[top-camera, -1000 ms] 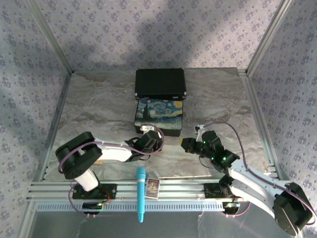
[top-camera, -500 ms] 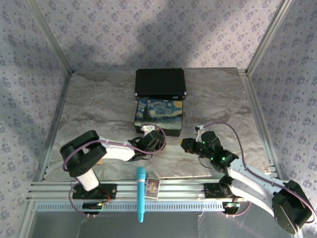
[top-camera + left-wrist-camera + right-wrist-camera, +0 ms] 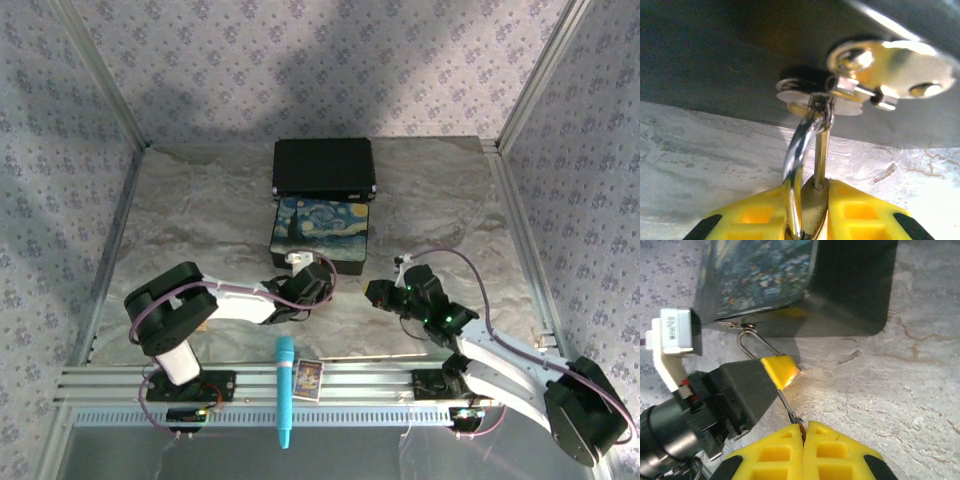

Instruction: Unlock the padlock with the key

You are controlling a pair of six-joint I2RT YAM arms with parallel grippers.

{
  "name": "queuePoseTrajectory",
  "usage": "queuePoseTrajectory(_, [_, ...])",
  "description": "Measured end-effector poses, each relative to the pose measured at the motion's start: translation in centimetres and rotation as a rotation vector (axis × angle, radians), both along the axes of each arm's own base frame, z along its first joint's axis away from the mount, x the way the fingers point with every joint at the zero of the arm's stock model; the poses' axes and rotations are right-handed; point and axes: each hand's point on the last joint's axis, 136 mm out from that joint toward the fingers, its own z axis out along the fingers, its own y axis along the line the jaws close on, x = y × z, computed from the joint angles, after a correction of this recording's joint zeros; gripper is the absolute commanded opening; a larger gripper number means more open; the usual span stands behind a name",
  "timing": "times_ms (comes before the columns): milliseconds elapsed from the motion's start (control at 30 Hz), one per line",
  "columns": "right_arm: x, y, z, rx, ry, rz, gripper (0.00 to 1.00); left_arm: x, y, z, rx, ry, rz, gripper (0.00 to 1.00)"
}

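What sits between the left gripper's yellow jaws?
A small brass padlock, its silver U-shaped shackle looped through the metal hasp on the painted box. The jaws cover its lower part and keyhole.

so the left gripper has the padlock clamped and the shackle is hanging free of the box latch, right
No. The left gripper does clamp the padlock, but the shackle is hooked through the box latch, not hanging free of it. The left wrist view shows this.
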Motion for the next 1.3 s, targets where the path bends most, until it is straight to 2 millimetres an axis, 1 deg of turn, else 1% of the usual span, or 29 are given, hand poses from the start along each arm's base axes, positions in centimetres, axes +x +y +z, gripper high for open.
queuePoseTrajectory(167, [0.0,0.6,-2.5,0.023,0.139,-0.036,0.00,-0.1,-0.1,0.8,-0.049,0.024,0.023,0.17])
queuePoseTrajectory(267, [0.2,1.5,-3.1,0.067,0.190,-0.039,0.00,0.0,-0.2,1.5,-0.105,0.054,0.044,0.16])
queuePoseTrajectory(333, [0.3,2.1,-3.0,0.100,0.204,-0.034,0.00,0.4,-0.1,1.8,-0.142,0.075,0.066,0.16])
queuePoseTrajectory(500, [0.4,3.3,-2.6,0.175,0.232,-0.014,0.00,1.0,0.3,1.7,-0.252,0.124,0.115,0.14])
queuePoseTrajectory(800, [0.6,4.7,-2.2,0.266,0.273,0.012,0.00,1.0,-0.4,2.3,-0.372,0.169,0.155,0.11])
queuePoseTrajectory(933, [0.7,5.3,-2.3,0.290,0.293,0.025,0.00,1.0,-0.7,2.6,-0.414,0.180,0.157,0.11])
queuePoseTrajectory(1300, [1.2,5.4,-1.7,0.333,0.297,0.030,0.00,0.8,-1.1,3.0,-0.450,0.193,0.152,0.08])
